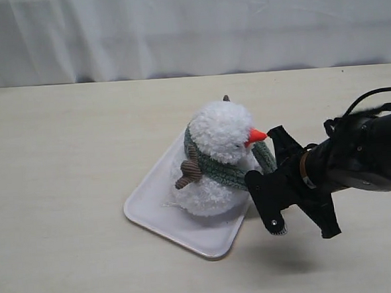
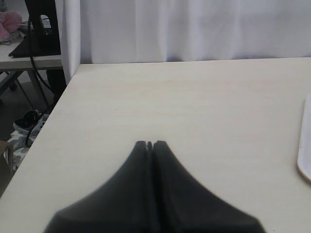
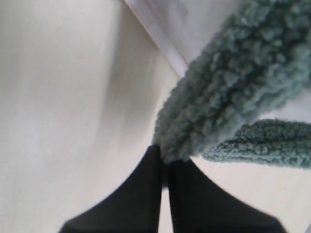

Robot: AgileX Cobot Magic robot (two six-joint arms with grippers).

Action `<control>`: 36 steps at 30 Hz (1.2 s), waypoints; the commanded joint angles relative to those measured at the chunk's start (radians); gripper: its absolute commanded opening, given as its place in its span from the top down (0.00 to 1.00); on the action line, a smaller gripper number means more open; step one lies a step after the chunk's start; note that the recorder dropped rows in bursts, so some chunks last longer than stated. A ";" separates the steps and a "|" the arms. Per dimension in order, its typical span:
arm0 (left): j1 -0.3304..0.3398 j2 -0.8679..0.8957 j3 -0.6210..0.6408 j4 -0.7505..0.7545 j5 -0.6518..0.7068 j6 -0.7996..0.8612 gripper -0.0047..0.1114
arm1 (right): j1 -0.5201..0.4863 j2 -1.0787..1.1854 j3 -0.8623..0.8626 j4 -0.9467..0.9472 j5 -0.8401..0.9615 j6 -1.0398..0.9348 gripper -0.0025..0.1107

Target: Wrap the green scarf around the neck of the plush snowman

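Pinching the end of the green scarf (image 3: 233, 92) in our right gripper (image 3: 165, 165), at 4 o'clock of the plush snowman (image 1: 221, 128), we hold the wrap snug around its neck; our left gripper (image 2: 149, 144) rests pressed together, empty

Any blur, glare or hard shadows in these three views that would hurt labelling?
Exterior view: soft, even light; the snowman looks nearly blown out, with one faint shadow on the table under the right arm. Left wrist view: left fingers blurred, table in focus. Right wrist view: scarf knit crisp, right fingers soft-edged.
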 commanded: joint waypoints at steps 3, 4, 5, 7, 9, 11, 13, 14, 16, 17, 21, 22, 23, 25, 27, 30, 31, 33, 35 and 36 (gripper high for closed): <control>-0.001 -0.002 0.002 -0.003 -0.014 0.000 0.96 | -0.002 -0.001 -0.001 -0.014 -0.023 0.059 0.94; -0.001 -0.002 0.002 -0.003 -0.014 0.000 0.96 | -0.002 -0.001 -0.001 -0.014 -0.032 0.085 0.94; -0.001 -0.002 0.002 -0.003 -0.014 0.000 0.96 | -0.002 -0.001 -0.001 -0.014 -0.037 0.103 0.92; -0.001 -0.002 0.002 -0.003 -0.014 0.000 0.96 | -0.002 -0.001 -0.001 -0.014 -0.047 0.144 0.85; -0.001 -0.002 0.002 -0.003 -0.014 0.000 0.96 | -0.002 -0.001 -0.001 -0.014 -0.049 0.184 0.76; -0.001 -0.002 0.002 -0.003 -0.014 0.000 0.96 | -0.002 -0.001 -0.001 -0.014 -0.044 0.215 0.63; -0.001 -0.002 0.002 -0.003 -0.014 0.000 0.96 | -0.002 -0.001 -0.001 -0.014 -0.032 0.266 0.52; -0.001 -0.002 0.002 -0.003 -0.014 0.000 0.96 | -0.002 -0.001 -0.001 -0.014 -0.018 0.292 0.47; -0.001 -0.002 0.002 -0.003 -0.014 0.000 0.96 | -0.002 -0.001 -0.001 -0.014 0.011 0.341 0.43; -0.001 -0.002 0.002 -0.003 -0.014 0.000 0.96 | -0.002 -0.001 -0.001 -0.014 0.023 0.372 0.42; -0.001 -0.002 0.002 -0.003 -0.012 0.000 0.96 | -0.002 -0.018 -0.001 -0.014 0.056 0.492 0.43; -0.001 -0.002 0.002 -0.003 -0.011 0.000 0.96 | -0.002 -0.032 -0.001 -0.014 0.056 0.521 0.43; -0.001 -0.002 0.002 -0.003 -0.011 0.000 0.96 | -0.012 -0.054 -0.001 -0.014 0.056 0.545 0.44; -0.001 -0.002 0.002 -0.003 -0.011 0.000 0.96 | -0.052 -0.093 -0.001 -0.014 0.052 0.622 0.47; -0.001 -0.002 0.002 -0.003 -0.011 0.000 0.96 | -0.122 -0.123 -0.001 -0.011 -0.001 0.737 0.48; -0.001 -0.002 0.002 -0.003 -0.011 0.000 0.96 | -0.208 -0.126 -0.001 0.055 -0.177 0.926 0.48; -0.001 -0.002 0.002 -0.003 -0.011 0.000 0.96 | -0.239 -0.115 -0.001 0.114 -0.262 0.966 0.48; -0.001 -0.002 0.002 -0.003 -0.011 0.000 0.96 | -0.261 -0.081 -0.001 0.205 -0.368 0.985 0.48; -0.001 -0.002 0.002 -0.003 -0.011 0.000 0.96 | -0.261 -0.043 -0.001 0.198 -0.417 0.985 0.48; -0.001 -0.002 0.002 -0.003 -0.011 0.000 0.96 | -0.261 -0.024 -0.001 0.188 -0.429 0.985 0.48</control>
